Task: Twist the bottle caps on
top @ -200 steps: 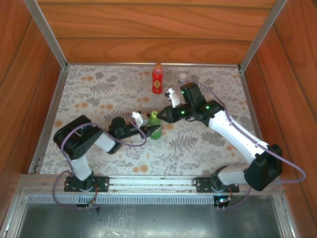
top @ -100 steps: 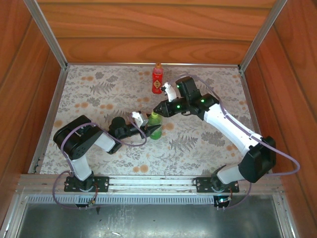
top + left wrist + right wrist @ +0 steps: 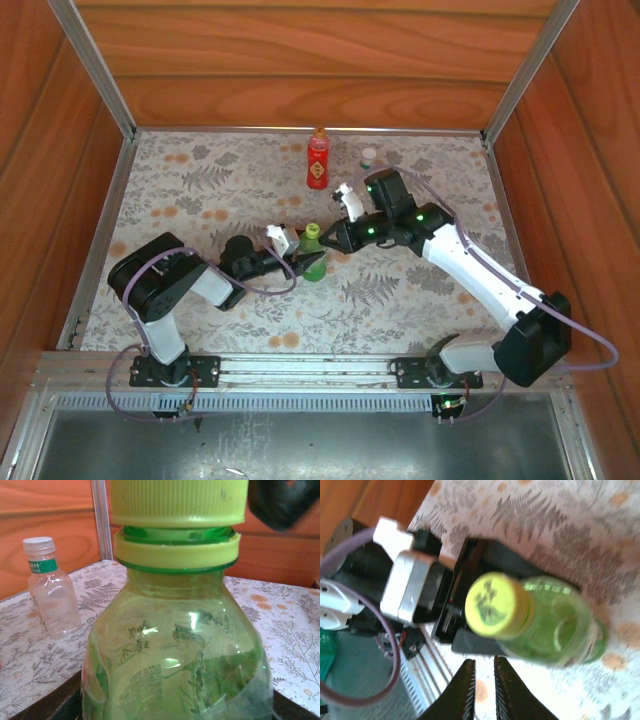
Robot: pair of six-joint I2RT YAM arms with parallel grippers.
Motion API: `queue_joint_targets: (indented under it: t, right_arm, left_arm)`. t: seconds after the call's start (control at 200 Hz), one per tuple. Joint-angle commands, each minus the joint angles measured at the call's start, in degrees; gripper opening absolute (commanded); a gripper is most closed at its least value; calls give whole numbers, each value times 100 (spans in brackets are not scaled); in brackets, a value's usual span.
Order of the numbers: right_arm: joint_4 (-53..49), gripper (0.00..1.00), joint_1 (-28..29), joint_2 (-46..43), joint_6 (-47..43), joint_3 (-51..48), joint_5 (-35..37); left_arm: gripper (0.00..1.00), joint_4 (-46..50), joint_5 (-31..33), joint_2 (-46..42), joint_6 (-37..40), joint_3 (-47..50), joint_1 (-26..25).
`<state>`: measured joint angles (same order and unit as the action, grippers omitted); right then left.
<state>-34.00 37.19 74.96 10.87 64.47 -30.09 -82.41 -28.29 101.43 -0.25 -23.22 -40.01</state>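
The green bottle [image 3: 314, 262] is held upright above the middle of the cloth, and my left gripper [image 3: 303, 263] is shut on its upper body. Its yellow-green cap [image 3: 312, 231] sits on the neck, close up as the cap [image 3: 178, 502] above the bottle [image 3: 175, 645]. My right gripper [image 3: 329, 240] hovers just right of that cap. From the right wrist, the cap [image 3: 492, 605] lies beyond my right gripper [image 3: 484, 680]. Its fingers [image 3: 465, 692] stand a narrow gap apart with nothing between them. The red bottle [image 3: 318, 163] carries an orange cap [image 3: 319, 131]. The clear bottle [image 3: 51, 594] wears a white cap [image 3: 38, 543].
Wooden walls and aluminium posts [image 3: 92, 62] box in the floral cloth [image 3: 200, 190]. The red bottle and the clear bottle [image 3: 369, 157] stand at the back edge. Bare cloth lies to the left and in front of the right arm [image 3: 470, 270].
Half a second ago my right gripper reached in over the green cap with its wrist turned; it has since drawn back to the right of the cap. The left gripper and bottle stayed put.
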Motion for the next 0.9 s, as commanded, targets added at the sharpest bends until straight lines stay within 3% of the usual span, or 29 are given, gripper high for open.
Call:
queue_joint_targets:
  t: [0.0, 0.12, 0.225, 0.415, 0.6, 0.735, 0.894]
  right_arm:
    - [-354, 33, 57, -411, -300, -118, 101]
    - [-451, 55, 81, -893, -868, -166, 664]
    - [-602, 65, 150, -1318, -1591, -189, 1076]
    - [-750, 67, 749, -1943, -3635, -279, 1485]
    - [-895, 73, 1762, -1664, -5566, -113, 2981]
    - [-849, 71, 2056, -1031, -6189, 222, 3761]
    - [-551, 63, 2073, -597, -6388, 388, 3805]
  left_arm:
    - [58, 361, 104, -88, 74, -13, 39]
    - [58, 737, 269, -415, 674, 42, 1]
    - [58, 1656, 534, -1011, 1304, 30, -58]
    - [58, 3245, 910, -2037, 2457, 24, -238]
    - [58, 4185, 1346, -2780, 3179, 65, -423]
    - [58, 4591, 1556, -3188, 3520, 118, -516]
    - [58, 4761, 1682, -3409, 3665, 179, -575]
